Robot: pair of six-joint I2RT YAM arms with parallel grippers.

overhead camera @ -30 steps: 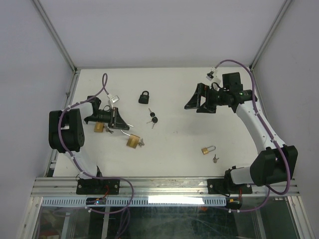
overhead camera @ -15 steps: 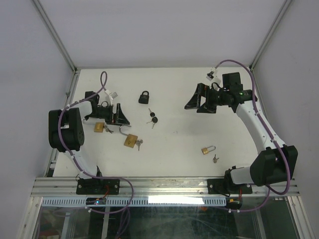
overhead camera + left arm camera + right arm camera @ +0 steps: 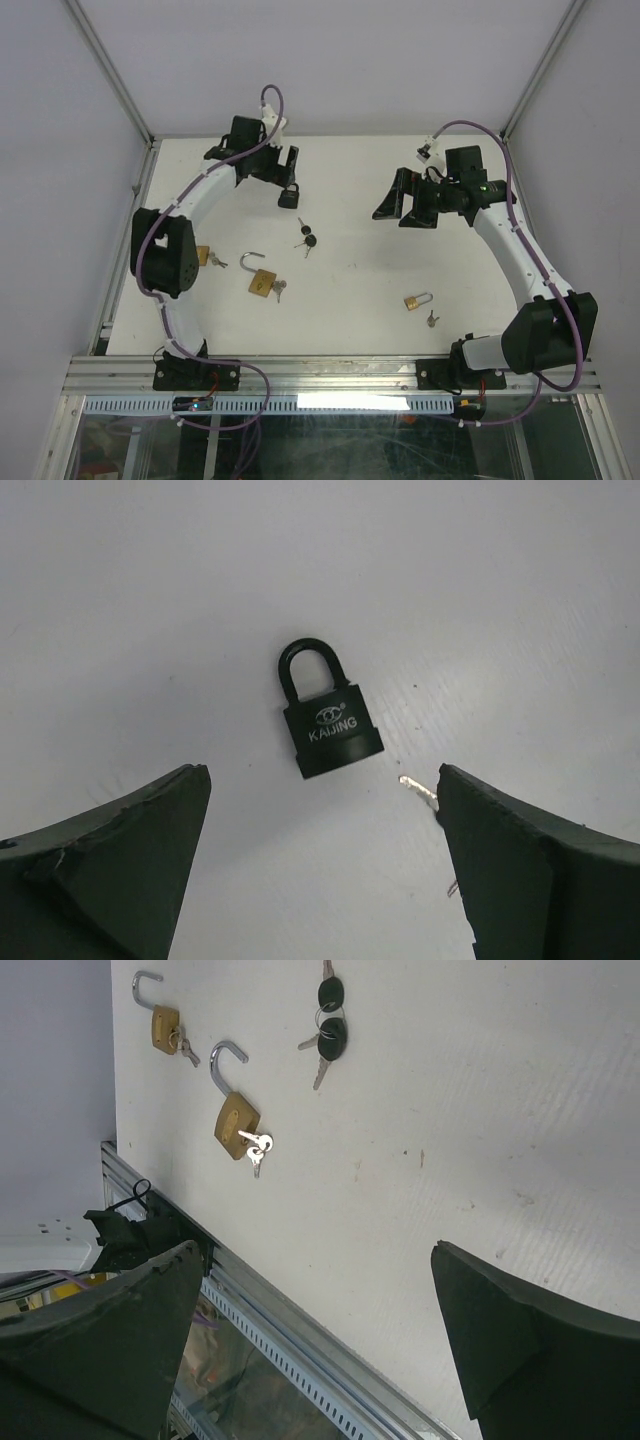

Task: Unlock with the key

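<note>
A shut black padlock (image 3: 289, 196) (image 3: 327, 730) lies at the back of the table. My left gripper (image 3: 279, 172) (image 3: 321, 785) hovers open just above it, with nothing between the fingers. A silver key tip (image 3: 420, 788) pokes out beside the right finger. Black-headed keys (image 3: 306, 238) (image 3: 330, 1022) lie nearer the middle. A brass padlock (image 3: 263, 283) (image 3: 238, 1123) rests with its shackle swung open and a key in it. My right gripper (image 3: 400, 211) (image 3: 316, 1250) hangs open and empty over the right side.
A second brass padlock (image 3: 201, 256) (image 3: 163, 1028) with a key lies by the left arm's elbow. A shut brass padlock (image 3: 418, 300) and a loose key (image 3: 432, 319) lie at the front right. The metal rail (image 3: 300, 1310) runs along the near edge.
My left gripper opened, left the brass padlock with its shackle open, and swung to the back of the table over the black padlock. The right arm barely moved.
</note>
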